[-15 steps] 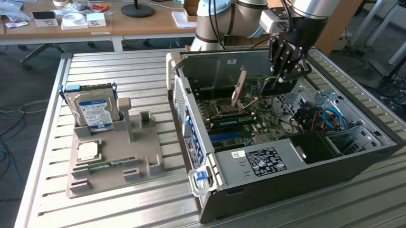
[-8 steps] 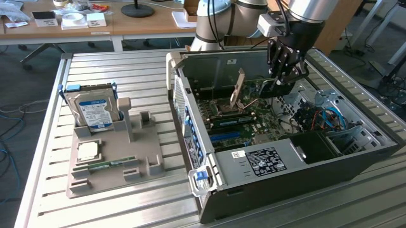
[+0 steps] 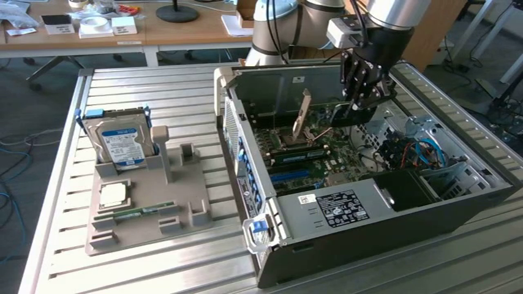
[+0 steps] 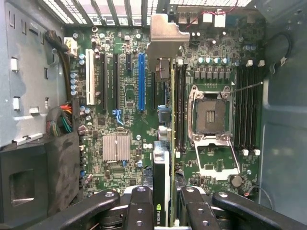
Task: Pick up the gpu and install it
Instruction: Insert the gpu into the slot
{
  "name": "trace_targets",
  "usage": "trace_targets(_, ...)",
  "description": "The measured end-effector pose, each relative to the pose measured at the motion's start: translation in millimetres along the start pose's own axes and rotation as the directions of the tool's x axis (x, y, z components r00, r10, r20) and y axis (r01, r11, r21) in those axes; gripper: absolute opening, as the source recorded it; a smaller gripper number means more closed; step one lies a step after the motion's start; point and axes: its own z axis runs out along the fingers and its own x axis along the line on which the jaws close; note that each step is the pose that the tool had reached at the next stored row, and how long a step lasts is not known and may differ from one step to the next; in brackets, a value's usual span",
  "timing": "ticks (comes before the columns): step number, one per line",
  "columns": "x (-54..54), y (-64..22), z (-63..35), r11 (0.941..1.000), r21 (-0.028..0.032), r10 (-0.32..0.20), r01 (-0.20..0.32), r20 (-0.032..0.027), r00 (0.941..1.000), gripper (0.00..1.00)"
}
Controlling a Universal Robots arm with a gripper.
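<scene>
arm [image 3: 391, 18]: silver and black, coming down steeply from the exterior view's top | wrist [image 3: 378, 55]: black, aimed straight down | jaws: pointing down, partly closed, one on each flat side of the gpu [image 4: 161, 167], gripping its upper edge, card held on edge between them

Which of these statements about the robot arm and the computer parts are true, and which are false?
1. The gripper grips the gpu inside the computer case. True.
2. The hard drive lies inside the case. False: it stands in the grey holder on the table, outside the case.
3. The CPU socket is empty. True.
4. The case is closed. False: its side is open, showing the motherboard.
</scene>
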Motion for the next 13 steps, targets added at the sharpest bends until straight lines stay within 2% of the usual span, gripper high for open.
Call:
trace_targets(7,2.6,0.3,0.0,1.0000,0.0001,0.002,-0.002,-0.0009,1.0000,0.27)
trace_targets(13,2.9,4.3,1.2,1.0000,0.0001,0.004,-0.004,-0.0012,1.0000,0.27)
